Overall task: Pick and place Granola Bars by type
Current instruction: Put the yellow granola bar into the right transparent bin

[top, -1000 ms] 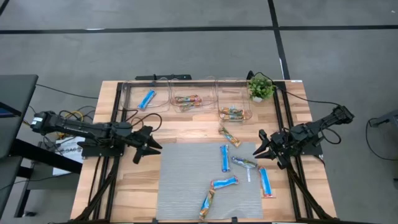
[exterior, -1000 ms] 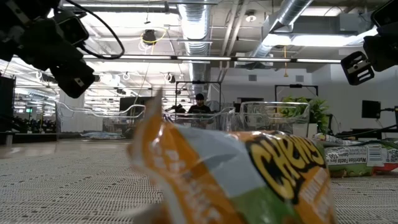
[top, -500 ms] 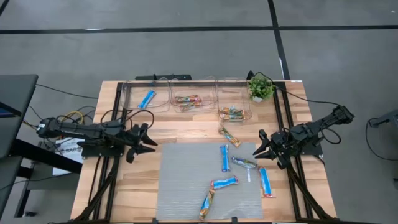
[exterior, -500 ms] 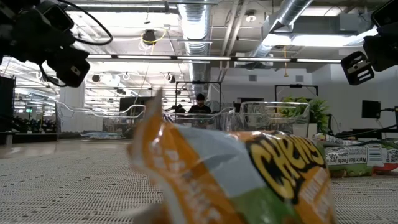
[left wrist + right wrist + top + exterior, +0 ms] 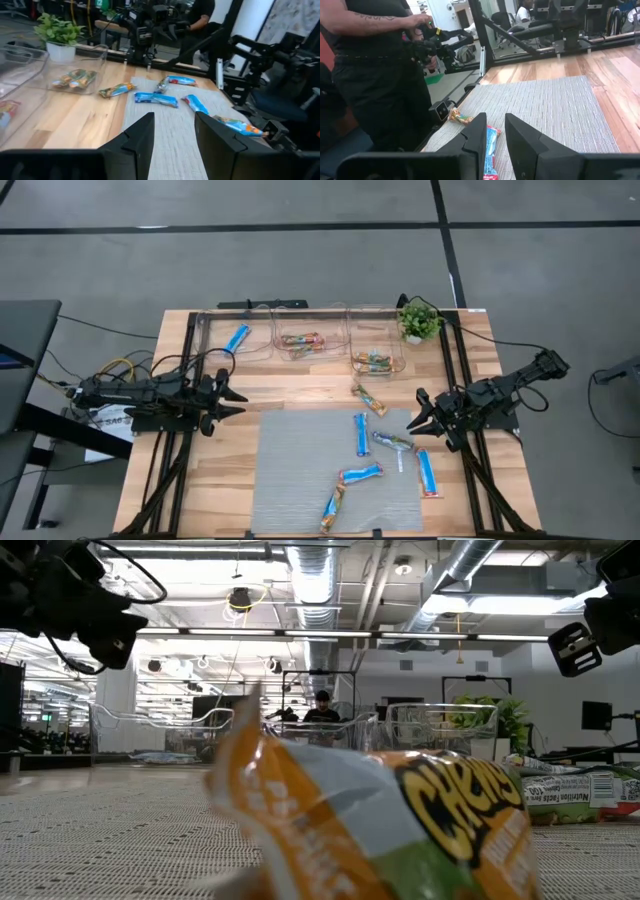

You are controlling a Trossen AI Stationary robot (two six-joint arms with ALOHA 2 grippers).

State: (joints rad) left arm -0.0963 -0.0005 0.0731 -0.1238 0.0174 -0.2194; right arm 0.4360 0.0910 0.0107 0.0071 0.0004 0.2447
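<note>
My left gripper [image 5: 237, 396] hangs over the bare wood at the left side of the table [image 5: 300, 390], just off the left edge of the grey mat [image 5: 300, 470], its fingers [image 5: 141, 140] parted with nothing between them. My right gripper [image 5: 415, 412] sits at the right side of the table, beside the mat's right edge, its two fingers [image 5: 476, 136] drawn close together and holding nothing. Along the far edge stand three clear bins: the left bin [image 5: 215, 340] holds a blue bar [image 5: 237, 338], the middle bin [image 5: 290, 352] holds orange-brown bars [image 5: 302, 340], and the right bin [image 5: 385, 330] holds orange-brown bars [image 5: 374, 361], next to a small potted plant [image 5: 417, 319]. The other bars lie loose: an orange-brown one [image 5: 369, 398] on the wood just before the mat, a blue one [image 5: 360, 433] and a silvery-green one [image 5: 392, 442] on the mat near my right gripper, a blue one [image 5: 428, 472] at the mat's right edge, and a blue one [image 5: 360, 474] with an orange-brown one [image 5: 333, 507] toward the near edge. A person [image 5: 380, 70] stands beyond the table in my right wrist view
</note>
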